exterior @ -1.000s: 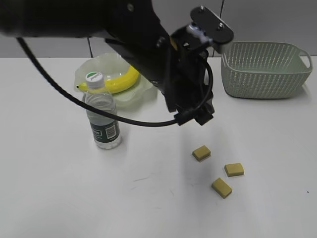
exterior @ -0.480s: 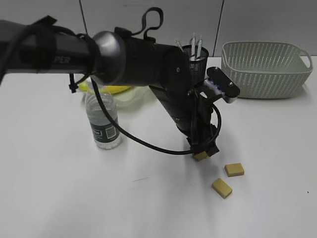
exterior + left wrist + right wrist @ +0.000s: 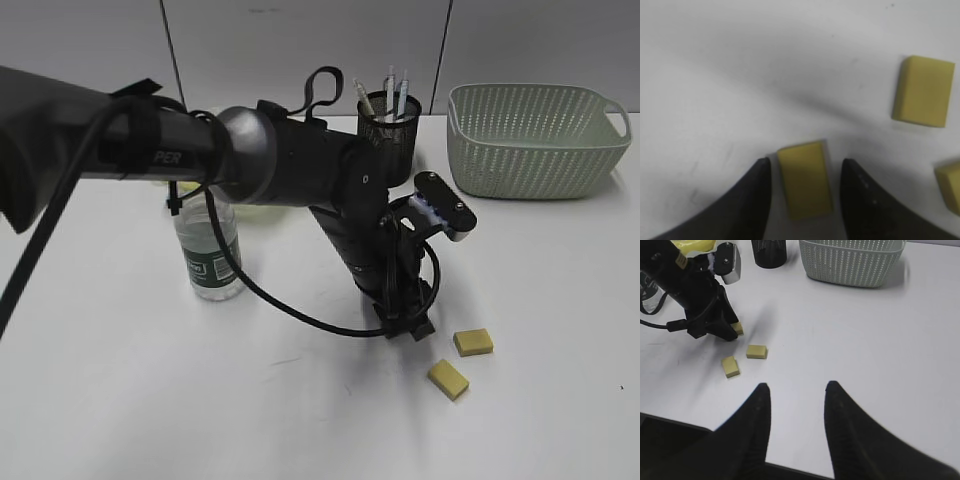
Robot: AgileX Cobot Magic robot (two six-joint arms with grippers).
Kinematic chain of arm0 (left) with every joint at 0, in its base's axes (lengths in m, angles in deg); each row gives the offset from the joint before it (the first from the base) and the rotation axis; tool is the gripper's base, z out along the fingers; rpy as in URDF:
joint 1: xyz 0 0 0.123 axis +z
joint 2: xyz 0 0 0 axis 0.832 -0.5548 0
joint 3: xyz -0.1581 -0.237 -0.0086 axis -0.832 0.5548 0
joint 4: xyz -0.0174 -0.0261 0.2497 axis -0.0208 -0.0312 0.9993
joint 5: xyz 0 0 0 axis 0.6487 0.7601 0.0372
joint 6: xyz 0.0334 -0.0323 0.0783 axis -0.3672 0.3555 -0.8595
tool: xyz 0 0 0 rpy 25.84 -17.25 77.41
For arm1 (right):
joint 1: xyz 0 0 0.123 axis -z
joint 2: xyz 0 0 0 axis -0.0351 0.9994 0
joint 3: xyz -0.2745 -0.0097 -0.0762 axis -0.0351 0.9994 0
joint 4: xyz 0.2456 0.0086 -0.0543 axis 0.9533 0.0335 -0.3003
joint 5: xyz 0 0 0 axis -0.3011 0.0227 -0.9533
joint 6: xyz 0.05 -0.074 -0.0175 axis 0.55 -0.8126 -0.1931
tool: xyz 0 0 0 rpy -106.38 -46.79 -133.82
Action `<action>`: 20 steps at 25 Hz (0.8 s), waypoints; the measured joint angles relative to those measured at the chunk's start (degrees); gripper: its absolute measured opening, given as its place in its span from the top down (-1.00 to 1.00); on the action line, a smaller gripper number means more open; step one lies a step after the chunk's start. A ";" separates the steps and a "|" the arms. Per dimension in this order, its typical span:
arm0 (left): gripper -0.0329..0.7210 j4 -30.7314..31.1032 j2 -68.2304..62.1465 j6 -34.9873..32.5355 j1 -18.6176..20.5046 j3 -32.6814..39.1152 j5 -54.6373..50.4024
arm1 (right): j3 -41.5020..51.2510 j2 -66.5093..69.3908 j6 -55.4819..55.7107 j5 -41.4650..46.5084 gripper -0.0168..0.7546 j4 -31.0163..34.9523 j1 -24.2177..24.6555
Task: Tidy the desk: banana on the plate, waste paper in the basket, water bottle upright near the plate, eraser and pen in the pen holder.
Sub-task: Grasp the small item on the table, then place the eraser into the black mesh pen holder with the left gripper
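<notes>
My left gripper [image 3: 805,162] stands open, low over the desk [image 3: 150,400], with one finger on each side of a yellow eraser [image 3: 805,180] and a gap at both sides. In the exterior view that gripper [image 3: 408,325] hides this eraser. Two more erasers [image 3: 473,342] [image 3: 448,379] lie just right of it. The pen holder [image 3: 388,135] holds pens [image 3: 390,85]. The water bottle [image 3: 210,250] stands upright. The banana [image 3: 695,246] shows at the top left of the right wrist view. My left arm mostly hides the plate. The waste paper is out of view. My right gripper [image 3: 797,386] is open and empty.
The basket [image 3: 535,140] stands at the back right. My left arm [image 3: 280,170] reaches across the middle of the desk from the left, in front of the plate and beside the pen holder. A dark front edge [image 3: 670,425] shows under my right gripper.
My left arm has come down from above the desk toward the erasers. Its open gripper now straddles the nearest eraser, which the arm covers in the exterior view.
</notes>
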 joint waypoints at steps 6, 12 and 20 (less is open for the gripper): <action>0.42 0.23 1.77 0.02 0.00 -0.04 4.31 | 0.00 0.00 0.00 0.00 0.19 0.00 0.00; 0.42 -0.06 9.20 0.02 4.08 -0.09 30.11 | 0.00 0.00 0.00 0.00 0.19 0.00 0.00; 0.42 -0.68 6.63 0.02 8.51 -0.47 52.26 | 0.00 -0.05 0.00 0.00 0.19 0.00 0.00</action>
